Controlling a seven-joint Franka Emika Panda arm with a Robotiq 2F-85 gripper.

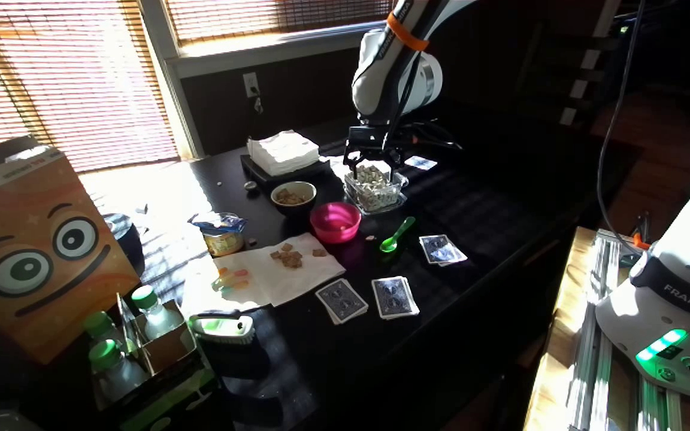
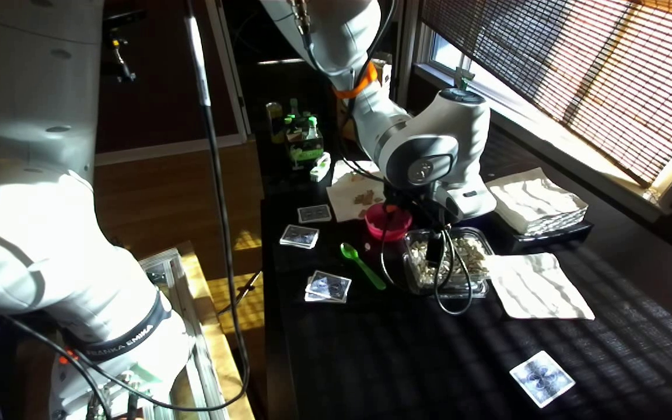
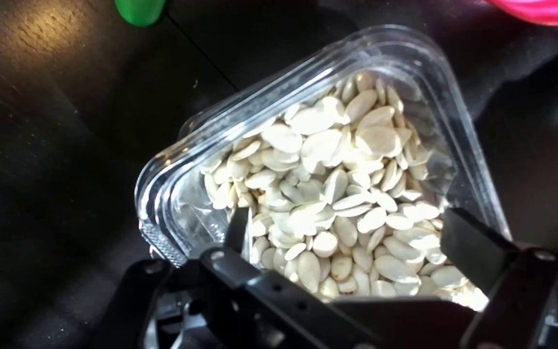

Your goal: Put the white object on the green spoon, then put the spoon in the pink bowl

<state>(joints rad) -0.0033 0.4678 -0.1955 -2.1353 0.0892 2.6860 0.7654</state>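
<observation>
The fingers [image 3: 475, 247] of the gripper [image 3: 346, 213] stand wide apart over a clear container [image 3: 259, 109], gripping nothing. Pale seeds [image 3: 313, 223] lie directly below and between the fingertips; one of them is presumably the white object, so the coming move seems to call for going straight down and closing. The seeds lie every which way, sharing no long axis. Which one is meant I cannot tell, nor whether the fingertips touch any.

In an exterior view the green spoon [image 1: 402, 228] lies on the dark table [image 1: 471, 209], nearer than the container and a little to its right, scoop toward the near left, handle pointing far right. The pink bowl [image 1: 332, 237] stands left of the spoon, near-left of the container. Between them sits a pale scrap [image 1: 370, 238], too small to identify.

The wrist view cuts the spoon to one green end and the bowl to a strip. Glare bleaches some seeds, and in an exterior view the arm [image 2: 423, 160] hides the fingertips.
</observation>
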